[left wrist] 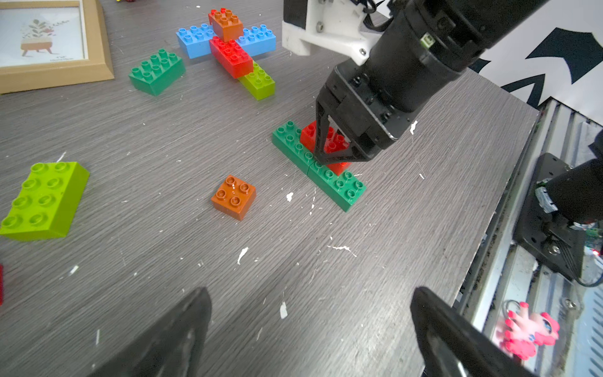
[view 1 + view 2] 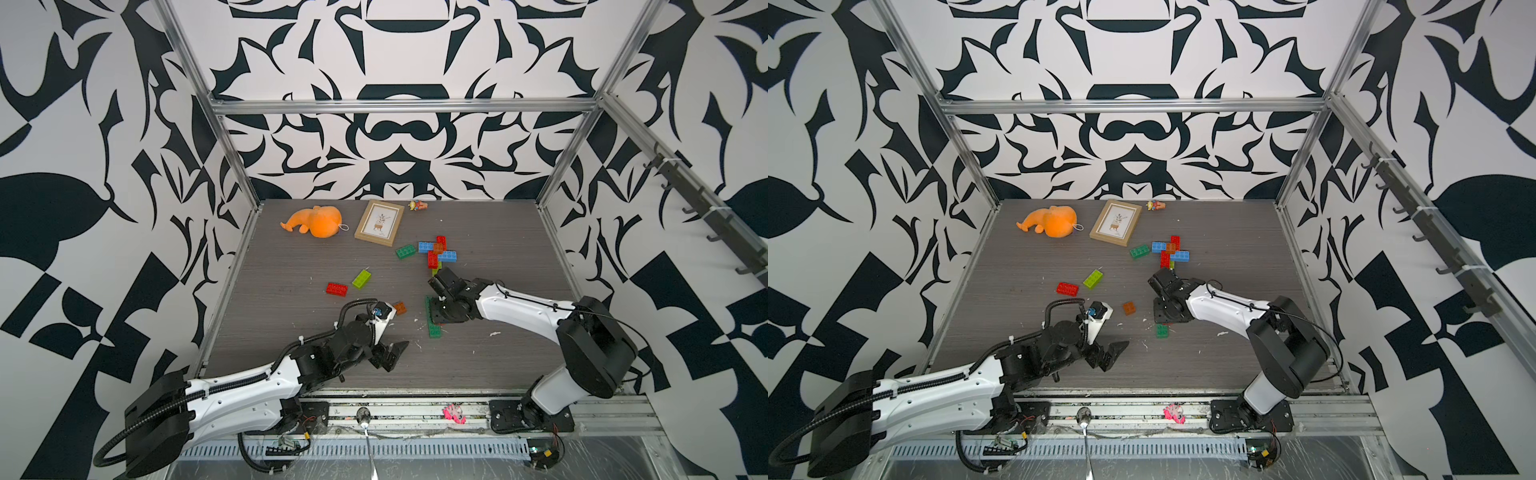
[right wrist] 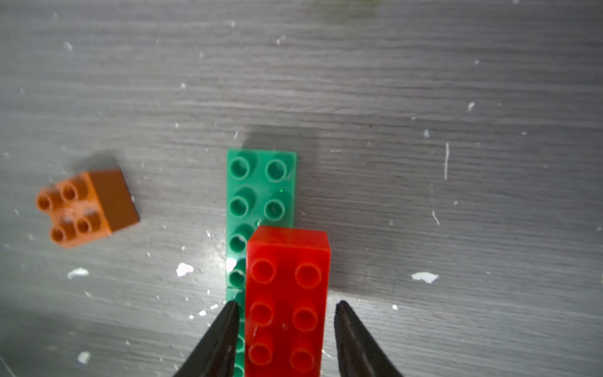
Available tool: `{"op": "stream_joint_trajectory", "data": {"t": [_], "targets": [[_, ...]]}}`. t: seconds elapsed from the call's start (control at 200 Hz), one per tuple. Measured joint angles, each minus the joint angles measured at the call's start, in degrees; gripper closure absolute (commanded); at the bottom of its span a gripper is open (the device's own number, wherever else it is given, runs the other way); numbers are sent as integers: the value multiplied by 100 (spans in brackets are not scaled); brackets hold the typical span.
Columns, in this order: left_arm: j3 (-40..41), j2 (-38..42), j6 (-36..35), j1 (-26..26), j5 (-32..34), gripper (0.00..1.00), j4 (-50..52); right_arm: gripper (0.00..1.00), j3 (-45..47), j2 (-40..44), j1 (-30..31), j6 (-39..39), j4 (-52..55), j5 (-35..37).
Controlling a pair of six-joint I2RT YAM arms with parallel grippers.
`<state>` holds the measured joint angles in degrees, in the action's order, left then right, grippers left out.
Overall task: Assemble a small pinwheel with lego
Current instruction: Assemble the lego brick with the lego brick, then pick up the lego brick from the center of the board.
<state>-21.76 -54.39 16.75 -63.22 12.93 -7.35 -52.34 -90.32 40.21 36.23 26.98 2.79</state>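
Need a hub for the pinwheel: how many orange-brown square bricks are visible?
2. A loose orange-brown brick lies on the table, apart from others; a second orange-brown brick tops the blue-and-red cross. More may be hidden.

A grey wood-grain surface (image 2: 270,291) is lying at the middle of the cell, with soft, even light falling on it. Walls (image 2: 395,137) printed with bold black-and-white shapes are rising behind the surface and along both of its sides. Aluminium posts (image 2: 232,149) are standing at the surface's far corners, and a crossbar (image 2: 399,106) is spanning between them above its back edge. A dark rack of hooks (image 2: 706,205) is running along the wall beside the surface. A metal rail (image 2: 407,409) and a slotted cable duct (image 2: 436,451) are lining its near edge. White flecks (image 1: 339,248) are dotting the surface.
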Motion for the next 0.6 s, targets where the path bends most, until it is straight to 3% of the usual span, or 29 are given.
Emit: {"op": "stream_joint_trajectory", "data": {"t": [0.315, 0.515, 0.545, 0.6], "targets": [[-63, 243, 577, 90, -70, 0, 389, 30, -131, 404, -2, -249, 356, -205], [-608, 457, 1051, 396, -208, 0, 1222, 23, -188, 1237, -109, -660, 376, -319], [-706, 483, 1106, 448, -225, 0, 1344, 17, -138, 1394, -146, -713, 299, -337], [-859, 544, 1217, 531, -225, 0, 1550, 15, 37, 1720, -258, -798, 94, -435]]}}
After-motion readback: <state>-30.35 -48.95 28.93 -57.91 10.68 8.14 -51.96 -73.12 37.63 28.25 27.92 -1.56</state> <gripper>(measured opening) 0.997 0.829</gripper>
